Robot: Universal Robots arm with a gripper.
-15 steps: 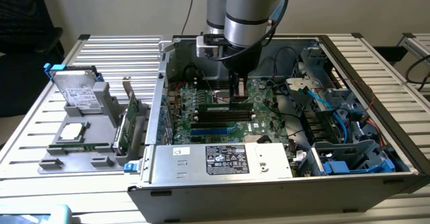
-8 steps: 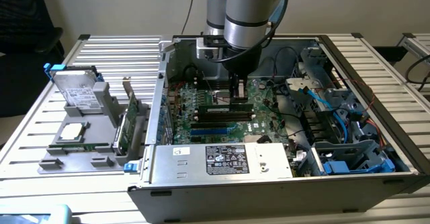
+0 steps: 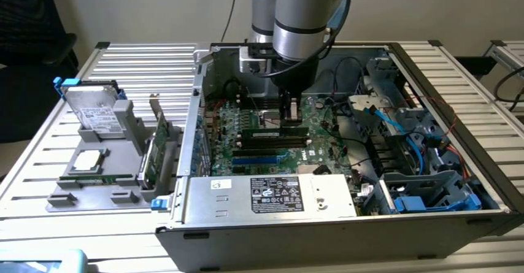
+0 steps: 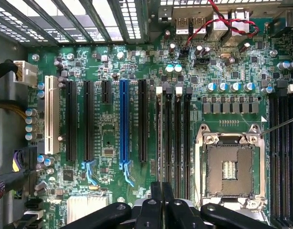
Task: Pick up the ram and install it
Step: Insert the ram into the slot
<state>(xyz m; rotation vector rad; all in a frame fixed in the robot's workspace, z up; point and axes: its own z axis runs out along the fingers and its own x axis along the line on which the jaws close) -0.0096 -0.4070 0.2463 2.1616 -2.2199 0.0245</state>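
Observation:
The ram (image 3: pixel 266 132), a narrow green stick with black chips, stands on edge just over the far end of the black memory slots (image 3: pixel 270 145) on the motherboard inside the open computer case. My gripper (image 3: pixel 289 124) comes straight down onto its top edge and is shut on it. In the wrist view the gripper (image 4: pixel 161 191) shows its two fingers pressed together, lined up with the row of long black memory slots (image 4: pixel 172 138). The ram is edge-on and shows as a thin line beyond the fingertips there.
The empty processor socket (image 4: pixel 229 169) lies beside the slots. A power supply (image 3: pixel 274 196) fills the case's near side, and blue cables (image 3: pixel 393 123) and drive cages are on the exterior view's right. Outside, a grey fixture (image 3: pixel 90 190) holds a hard drive (image 3: pixel 94 110) and an expansion card (image 3: pixel 159 141).

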